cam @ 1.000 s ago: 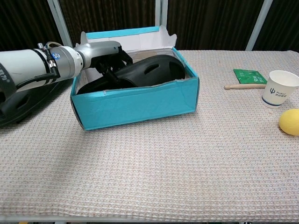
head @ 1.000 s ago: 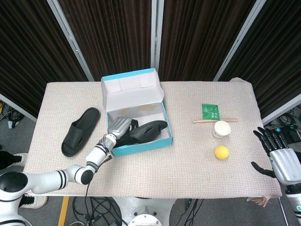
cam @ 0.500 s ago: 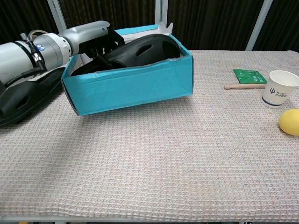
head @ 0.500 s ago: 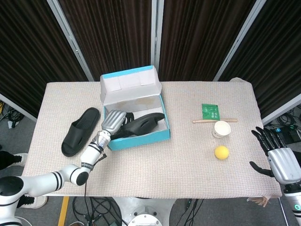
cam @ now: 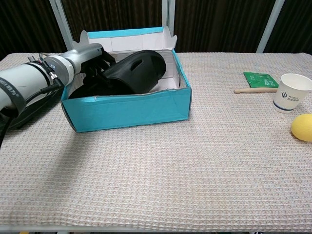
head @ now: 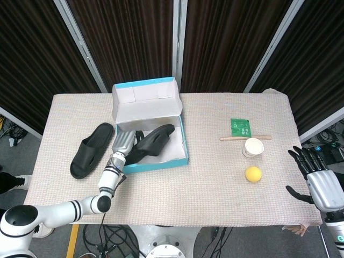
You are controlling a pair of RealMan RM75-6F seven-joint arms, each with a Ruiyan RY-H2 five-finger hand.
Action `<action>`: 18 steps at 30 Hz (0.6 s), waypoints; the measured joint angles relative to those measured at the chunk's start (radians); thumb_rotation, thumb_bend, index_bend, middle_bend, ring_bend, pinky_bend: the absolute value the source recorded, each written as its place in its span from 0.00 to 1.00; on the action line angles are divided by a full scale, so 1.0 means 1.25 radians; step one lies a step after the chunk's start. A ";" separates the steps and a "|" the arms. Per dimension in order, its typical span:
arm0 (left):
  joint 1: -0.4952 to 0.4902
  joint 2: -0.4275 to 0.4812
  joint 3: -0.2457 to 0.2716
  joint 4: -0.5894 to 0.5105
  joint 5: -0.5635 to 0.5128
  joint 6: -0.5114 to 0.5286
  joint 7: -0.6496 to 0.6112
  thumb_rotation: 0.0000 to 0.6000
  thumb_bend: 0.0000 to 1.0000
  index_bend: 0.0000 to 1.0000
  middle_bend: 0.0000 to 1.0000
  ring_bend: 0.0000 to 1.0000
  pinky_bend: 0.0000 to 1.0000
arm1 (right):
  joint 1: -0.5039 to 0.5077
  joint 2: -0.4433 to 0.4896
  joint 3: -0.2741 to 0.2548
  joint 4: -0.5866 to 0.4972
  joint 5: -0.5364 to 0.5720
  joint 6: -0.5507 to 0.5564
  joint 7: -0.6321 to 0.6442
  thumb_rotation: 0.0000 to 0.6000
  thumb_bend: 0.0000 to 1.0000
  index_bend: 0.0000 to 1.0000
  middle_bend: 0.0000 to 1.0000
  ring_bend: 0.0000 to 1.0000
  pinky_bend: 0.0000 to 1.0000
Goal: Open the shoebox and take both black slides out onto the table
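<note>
The teal shoebox [head: 177,160] [cam: 127,108] stands open left of the table's middle, its lid upright at the back. One black slide [head: 153,143] [cam: 131,72] lies inside, its toe end lifted over the rim. My left hand [head: 122,143] [cam: 87,54] reaches into the box's left end and grips that slide's heel. The other black slide [head: 91,150] [cam: 23,112] lies on the table left of the box. My right hand [head: 317,174] hovers open off the table's right edge, holding nothing.
A white paper cup [head: 253,147] [cam: 291,92], a yellow ball [head: 253,173] [cam: 302,127], a green packet [head: 241,128] [cam: 261,79] and a wooden stick [head: 236,138] [cam: 253,90] lie on the right half of the table. Dark curtains hang behind.
The box has slid left and toward the back with my left hand inside it. The slide has tipped up higher over the rim. My right hand has stayed put.
</note>
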 measured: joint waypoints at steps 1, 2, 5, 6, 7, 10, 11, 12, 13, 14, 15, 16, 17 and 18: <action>0.000 -0.001 -0.008 -0.003 -0.012 0.002 0.008 1.00 0.47 0.63 0.69 0.73 0.83 | 0.000 0.000 0.000 -0.001 0.000 0.001 -0.001 1.00 0.10 0.00 0.03 0.00 0.06; 0.002 -0.002 -0.015 -0.005 -0.018 0.005 0.012 1.00 0.47 0.63 0.69 0.73 0.84 | -0.001 0.001 0.000 -0.001 -0.001 0.002 -0.001 1.00 0.10 0.00 0.03 0.00 0.06; 0.009 -0.001 -0.025 -0.016 -0.006 0.023 -0.009 1.00 0.47 0.63 0.69 0.72 0.83 | -0.003 0.002 0.000 -0.002 -0.002 0.006 -0.002 1.00 0.10 0.00 0.03 0.00 0.06; 0.014 -0.001 -0.028 -0.020 0.011 0.035 -0.024 1.00 0.47 0.63 0.69 0.72 0.83 | -0.003 0.002 0.000 -0.003 -0.002 0.007 -0.002 1.00 0.10 0.00 0.03 0.00 0.06; 0.017 0.000 -0.030 -0.024 0.027 0.045 -0.037 1.00 0.47 0.63 0.69 0.72 0.83 | -0.004 0.003 0.000 -0.003 -0.002 0.007 -0.002 1.00 0.10 0.00 0.03 0.00 0.06; 0.031 0.004 -0.036 -0.037 0.096 0.089 -0.083 1.00 0.47 0.63 0.68 0.70 0.81 | -0.005 0.003 0.000 -0.003 -0.003 0.010 -0.001 1.00 0.10 0.00 0.03 0.00 0.06; 0.035 0.006 -0.036 -0.042 0.121 0.103 -0.098 1.00 0.47 0.63 0.68 0.70 0.80 | -0.005 0.003 0.001 -0.003 -0.004 0.011 -0.001 1.00 0.10 0.00 0.03 0.00 0.06; 0.042 0.011 -0.037 -0.051 0.155 0.120 -0.119 1.00 0.47 0.63 0.68 0.70 0.80 | -0.005 0.003 0.001 -0.002 -0.004 0.012 -0.001 1.00 0.10 0.00 0.03 0.00 0.06; 0.047 0.016 -0.036 -0.060 0.181 0.133 -0.135 1.00 0.48 0.63 0.68 0.69 0.79 | -0.005 0.002 0.001 -0.002 -0.004 0.012 -0.001 1.00 0.10 0.00 0.03 0.00 0.06; 0.053 0.023 -0.036 -0.072 0.207 0.145 -0.149 1.00 0.47 0.63 0.68 0.69 0.79 | -0.005 0.002 0.001 -0.002 -0.004 0.012 -0.001 1.00 0.10 0.00 0.03 0.00 0.06; 0.059 0.036 -0.034 -0.093 0.240 0.159 -0.163 1.00 0.47 0.63 0.68 0.69 0.79 | -0.005 0.002 0.002 -0.002 -0.004 0.012 -0.001 1.00 0.10 0.00 0.03 0.00 0.06; 0.063 0.047 -0.031 -0.112 0.261 0.166 -0.169 1.00 0.47 0.63 0.67 0.69 0.79 | -0.004 0.002 0.002 -0.001 -0.003 0.011 0.000 1.00 0.10 0.00 0.03 0.00 0.06; 0.068 0.060 -0.028 -0.134 0.278 0.172 -0.172 1.00 0.47 0.63 0.67 0.68 0.79 | -0.004 0.001 0.002 -0.001 -0.003 0.010 0.000 1.00 0.10 0.00 0.03 0.00 0.06; 0.072 0.079 -0.022 -0.167 0.296 0.176 -0.171 1.00 0.47 0.63 0.66 0.67 0.78 | -0.003 0.001 0.002 0.000 -0.003 0.010 0.000 1.00 0.10 0.00 0.03 0.00 0.06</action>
